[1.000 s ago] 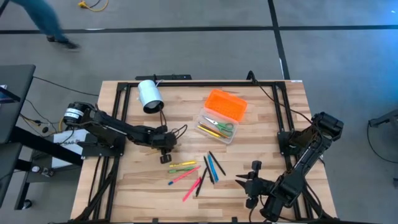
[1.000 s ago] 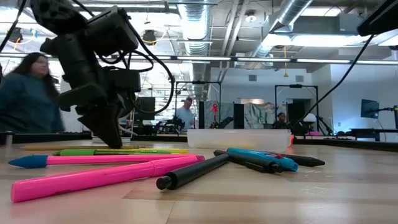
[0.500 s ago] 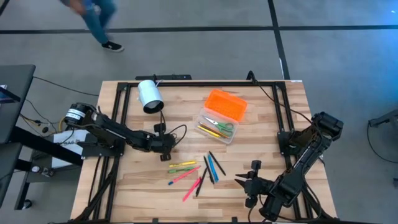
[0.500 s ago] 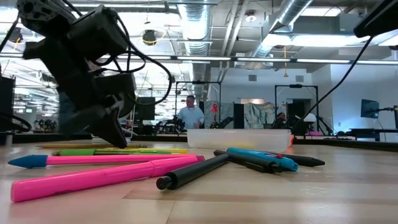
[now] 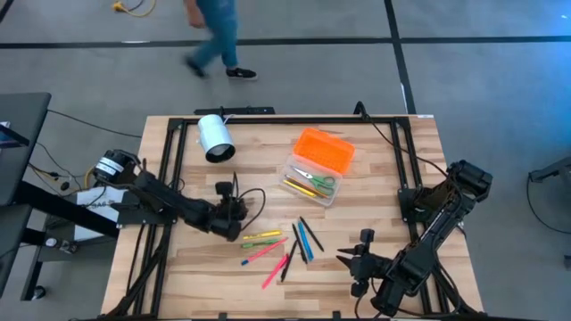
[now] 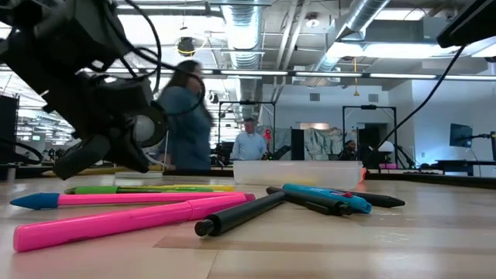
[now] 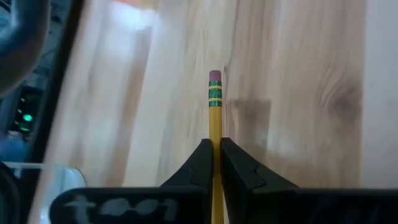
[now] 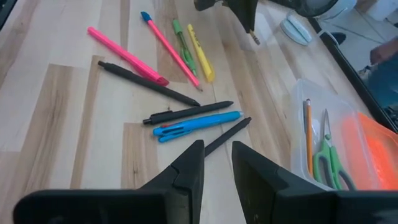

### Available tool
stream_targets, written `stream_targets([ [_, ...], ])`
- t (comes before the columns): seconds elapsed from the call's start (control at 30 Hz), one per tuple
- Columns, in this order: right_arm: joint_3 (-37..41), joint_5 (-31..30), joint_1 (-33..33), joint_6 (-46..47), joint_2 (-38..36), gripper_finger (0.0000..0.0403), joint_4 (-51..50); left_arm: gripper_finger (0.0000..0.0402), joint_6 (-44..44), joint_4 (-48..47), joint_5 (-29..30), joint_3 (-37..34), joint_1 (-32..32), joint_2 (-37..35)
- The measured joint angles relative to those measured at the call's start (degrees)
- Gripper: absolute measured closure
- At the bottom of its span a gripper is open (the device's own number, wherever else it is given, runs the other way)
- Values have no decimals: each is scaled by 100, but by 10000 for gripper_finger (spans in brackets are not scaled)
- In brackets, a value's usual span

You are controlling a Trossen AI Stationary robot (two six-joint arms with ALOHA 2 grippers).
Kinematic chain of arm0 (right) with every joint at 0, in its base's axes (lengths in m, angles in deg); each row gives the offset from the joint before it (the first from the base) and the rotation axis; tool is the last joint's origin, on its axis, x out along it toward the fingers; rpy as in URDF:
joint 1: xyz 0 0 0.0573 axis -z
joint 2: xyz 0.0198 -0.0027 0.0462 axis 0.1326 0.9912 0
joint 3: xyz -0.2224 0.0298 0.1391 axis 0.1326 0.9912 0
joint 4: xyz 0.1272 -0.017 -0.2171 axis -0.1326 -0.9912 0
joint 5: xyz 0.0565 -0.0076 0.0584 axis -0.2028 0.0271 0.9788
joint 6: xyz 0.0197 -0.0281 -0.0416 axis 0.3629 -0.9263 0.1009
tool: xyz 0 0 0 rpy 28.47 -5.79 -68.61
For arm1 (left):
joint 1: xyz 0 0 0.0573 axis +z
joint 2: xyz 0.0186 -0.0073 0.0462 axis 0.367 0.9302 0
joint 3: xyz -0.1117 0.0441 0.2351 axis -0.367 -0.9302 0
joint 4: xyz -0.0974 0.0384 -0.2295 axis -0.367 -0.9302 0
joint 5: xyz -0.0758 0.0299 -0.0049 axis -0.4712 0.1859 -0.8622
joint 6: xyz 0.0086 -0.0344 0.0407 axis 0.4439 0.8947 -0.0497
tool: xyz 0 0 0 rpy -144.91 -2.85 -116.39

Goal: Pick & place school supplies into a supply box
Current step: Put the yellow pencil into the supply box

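Note:
My left gripper [image 5: 236, 218] [image 7: 214, 144] is shut on a yellow pencil [image 7: 214, 109] with a pink eraser, just left of the loose pens and pencils [image 5: 278, 245] [image 8: 180, 81] lying flat on the table. It also shows far off in the right wrist view [image 8: 247, 22]. The supply box's clear base [image 5: 310, 183] holds green-handled scissors [image 8: 326, 155] and a pencil. Its orange lid [image 5: 325, 150] lies open behind it. My right gripper [image 5: 348, 272] [image 8: 214, 149] waits open near the table's near right corner, right of the pens. My left gripper pinches the yellow pencil's shaft [image 7: 215, 134] between its two fingers. The pencil lies along the fingers, and its eraser end [image 7: 215, 78] sticks out past the fingertips. The fingers slant down toward the table. The eraser end appears clear of the wood.
A white cylinder [image 5: 214, 136] lies near the far left corner. A black frame [image 5: 165, 178] runs along the table's sides. A person [image 5: 214, 36] walks on the floor beyond the far edge. Bare wood lies between the pens and the near edge.
My left gripper has barely shifted across the table. It has tipped from pointing steeply down to a flatter slant and has risen off the table by the pens. A person has walked past behind the table.

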Motion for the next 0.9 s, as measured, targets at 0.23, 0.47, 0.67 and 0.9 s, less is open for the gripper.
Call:
stream_targets([
  [0.23,0,2,18,-5,0,326,-2,401,-263,-197,213,483,-168,-9],
  [0.47,0,4,17,-9,0,326,-2,401,-1056,-33,605,889,-211,-19],
  [0.67,0,7,17,-11,0,326,-3,401,-2033,864,691,1002,-60,-22],
  [0.9,0,7,17,-11,0,326,-2,401,-2951,1936,550,1009,220,-24],
])
